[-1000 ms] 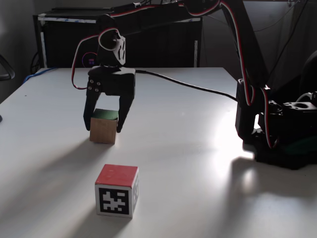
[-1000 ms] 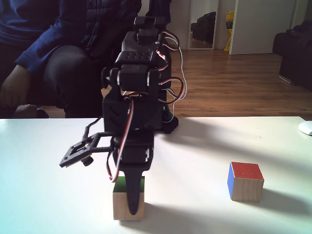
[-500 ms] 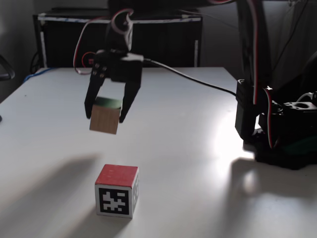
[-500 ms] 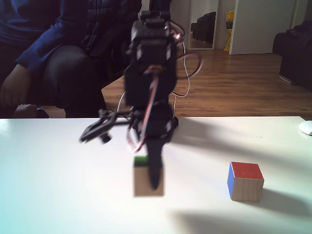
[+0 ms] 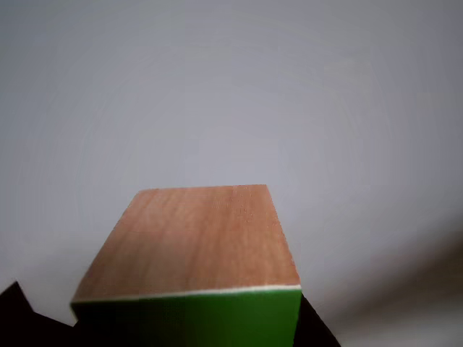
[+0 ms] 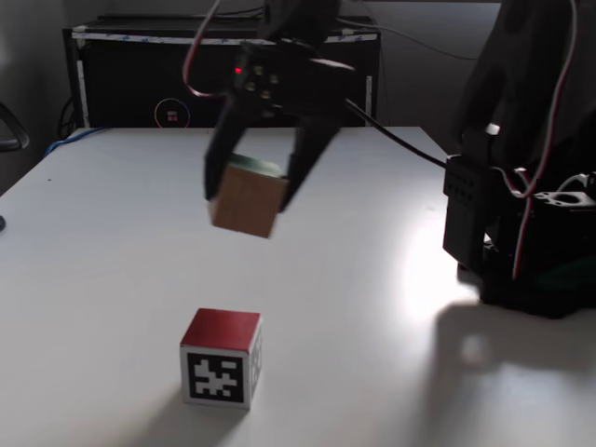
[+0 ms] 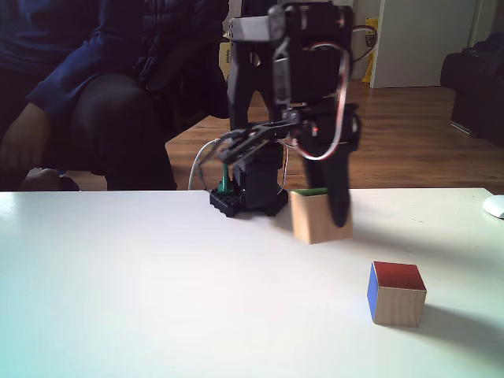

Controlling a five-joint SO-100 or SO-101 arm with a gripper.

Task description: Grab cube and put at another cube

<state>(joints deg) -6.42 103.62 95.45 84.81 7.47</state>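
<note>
While the gripper (image 6: 256, 197) is clamping the cube (image 6: 248, 199) between its two dark fingers, the cube is hanging in the air, clear of the white table (image 6: 354, 279). Seen in a fixed view, the cube is tilting a little, its green face turned up toward the gripper's body and its plain wooden sides facing outward. Below and slightly to the left in that view, another cube (image 6: 221, 357) is sitting on the table, showing a red top and a black-and-white patterned front; the two are well apart.

From a fixed view on the opposite side, the gripper (image 7: 324, 224) is holding the cube (image 7: 317, 215) above the table (image 7: 118, 291), with one finger (image 7: 339, 197) crossing its right side. Another cube (image 7: 396, 293) is resting lower right, showing a blue face and a red top. A person (image 7: 94, 87) in dark clothing is sitting behind the table.

Looking from the other view, the cube (image 5: 195, 242) is showing a wood-grain face with a white-edged green face below it, against the pale table (image 5: 217, 87).
</note>
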